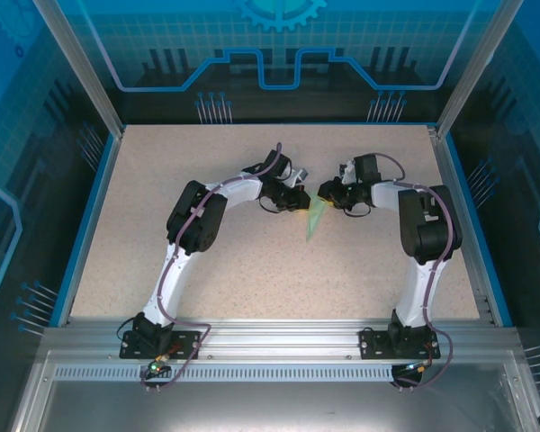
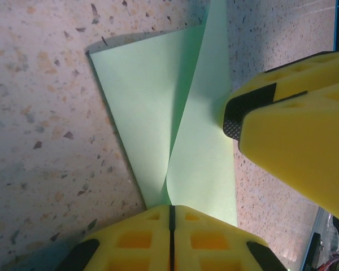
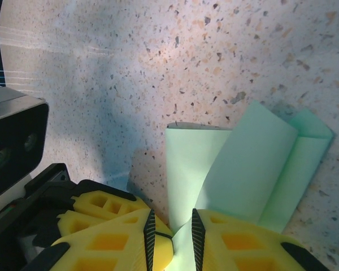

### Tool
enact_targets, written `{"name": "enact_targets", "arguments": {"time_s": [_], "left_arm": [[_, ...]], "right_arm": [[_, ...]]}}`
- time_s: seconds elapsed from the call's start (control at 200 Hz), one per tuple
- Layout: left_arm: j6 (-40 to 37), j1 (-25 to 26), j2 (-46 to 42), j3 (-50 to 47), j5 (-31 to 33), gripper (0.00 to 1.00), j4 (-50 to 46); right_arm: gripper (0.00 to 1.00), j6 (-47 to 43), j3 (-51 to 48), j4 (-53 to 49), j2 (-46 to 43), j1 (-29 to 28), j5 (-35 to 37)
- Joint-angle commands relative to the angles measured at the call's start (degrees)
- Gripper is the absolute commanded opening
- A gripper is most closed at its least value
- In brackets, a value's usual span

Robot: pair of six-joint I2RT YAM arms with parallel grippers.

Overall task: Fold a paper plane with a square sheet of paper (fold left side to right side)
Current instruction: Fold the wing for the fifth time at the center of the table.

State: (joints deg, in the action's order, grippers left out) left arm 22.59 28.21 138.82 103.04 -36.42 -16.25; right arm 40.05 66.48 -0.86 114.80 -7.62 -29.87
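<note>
A speckled beige tabletop [image 1: 207, 261] is edged by a blue border strip [image 1: 88, 225] on its left, far and right sides. Slanting aluminium posts [image 1: 76, 67] rise at its far corners. Behind it stands a blue backdrop panel printed with a gear graphic [image 1: 279, 11]. Along the near edge runs a slotted aluminium rail [image 1: 279, 337], with a grey metal sheet [image 1: 270, 405] just in front.
</note>
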Motion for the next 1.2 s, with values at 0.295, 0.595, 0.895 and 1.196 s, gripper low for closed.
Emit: {"name": "enact_targets", "arguments": {"time_s": [0.295,0.595,0.895,1.196], "left_arm": [[1.1,-1.0,1.6,1.6,2.1,0.09,-2.1],[1.5,-1.1,1.1,1.2,1.2,0.13,-2.1],[1.3,-1.5,-12.8,-10.2,3.0,0.41,2.0],[4.8,2.7,-25.3,-25.8,-2.3,0.41,12.5]], "right_arm": [[0.27,-1.9,1.5,-3.4,2.5,-0.6,2.6],[0.27,-2.1,3.2,-9.6,4.5,-0.7,5.3],[0.27,-1.9,3.8,-13.4,6.1,-0.6,7.1],[0.28,-1.6,3.9,-13.2,6.4,-0.6,7.3]]}}
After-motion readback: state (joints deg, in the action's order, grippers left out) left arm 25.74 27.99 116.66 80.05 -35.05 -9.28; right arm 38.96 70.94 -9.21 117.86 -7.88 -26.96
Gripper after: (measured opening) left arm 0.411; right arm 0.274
